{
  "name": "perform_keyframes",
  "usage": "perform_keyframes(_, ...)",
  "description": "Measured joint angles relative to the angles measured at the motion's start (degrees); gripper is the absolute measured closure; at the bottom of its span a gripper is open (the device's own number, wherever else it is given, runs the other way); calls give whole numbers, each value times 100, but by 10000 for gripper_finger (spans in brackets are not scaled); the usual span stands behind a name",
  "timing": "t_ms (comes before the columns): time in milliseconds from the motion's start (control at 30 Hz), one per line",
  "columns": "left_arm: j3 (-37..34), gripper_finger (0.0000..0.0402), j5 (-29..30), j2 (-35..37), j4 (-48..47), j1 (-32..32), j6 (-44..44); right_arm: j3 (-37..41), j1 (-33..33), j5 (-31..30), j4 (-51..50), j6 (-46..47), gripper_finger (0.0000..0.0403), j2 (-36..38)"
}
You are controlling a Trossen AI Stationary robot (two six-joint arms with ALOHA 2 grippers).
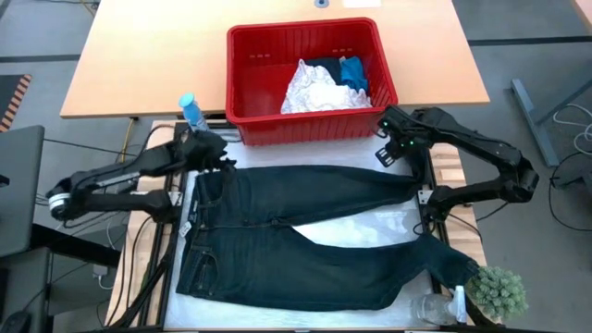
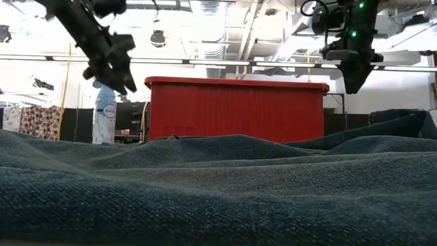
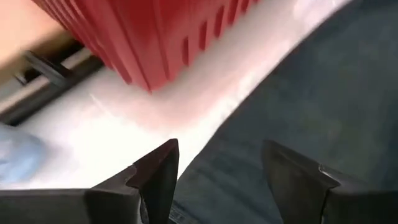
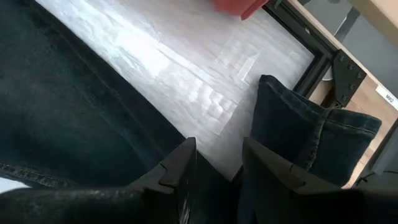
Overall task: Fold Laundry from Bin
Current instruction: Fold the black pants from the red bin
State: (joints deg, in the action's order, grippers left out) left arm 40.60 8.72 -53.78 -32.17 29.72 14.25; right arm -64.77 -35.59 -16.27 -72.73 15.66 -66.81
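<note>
A pair of dark jeans (image 1: pixel 296 231) lies spread flat on the white-covered table, waist toward the left, legs toward the right. The red bin (image 1: pixel 242 83) stands behind it with a white crinkled cloth (image 1: pixel 310 91), a blue one (image 1: pixel 353 72) and a black one (image 1: pixel 324 65) inside. My left gripper (image 1: pixel 217 153) hangs open above the waist's far corner, clear of the cloth (image 3: pixel 217 155). My right gripper (image 1: pixel 393 143) hangs open above the far leg near the bin's right corner (image 4: pixel 217 152). In the low view both grippers (image 2: pixel 123 78) (image 2: pixel 355 85) are raised with nothing in them.
A blue bottle (image 1: pixel 190 111) stands left of the bin. A small spiky plant (image 1: pixel 499 291) and a glass jar (image 1: pixel 435 305) sit at the near right corner. The near leg's hem (image 4: pixel 311 137) droops over the table's right edge.
</note>
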Motion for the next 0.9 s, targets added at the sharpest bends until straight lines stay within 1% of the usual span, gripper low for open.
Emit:
perform_keyframes(100, 0, 182, -674, -488, -13, 559, -456, 0, 0, -2, -14, -74, 248, 3)
perform_keyframes(200, 1, 182, -1196, -905, -15, 929, -928, 0, -2, -2, -15, -102, 248, 3)
perform_keyframes(300, 2, 182, -1371, -1302, -56, 1132, -1287, 0, -2, -2, -11, -120, 248, 3)
perform_keyframes(467, 2, 182, -1395, -1890, -332, 1293, -1681, 0, -2, -2, -13, -120, 248, 3)
perform_keyframes(533, 2, 182, -1239, -2049, -481, 1290, -1826, 0, -2, -2, -11, -120, 248, 3)
perform_keyframes(633, 2, 182, -851, -2113, -738, 1288, -1963, 0, -2, 6, -11, -120, 248, 3)
perform_keyframes(800, 2, 182, -574, -2070, -1141, 1287, -2109, 0, -2, 125, -7, -118, 248, 5)
perform_keyframes(900, 2, 182, -436, -2082, -1320, 1384, -2365, 0, -2, 140, 0, -118, 248, 5)
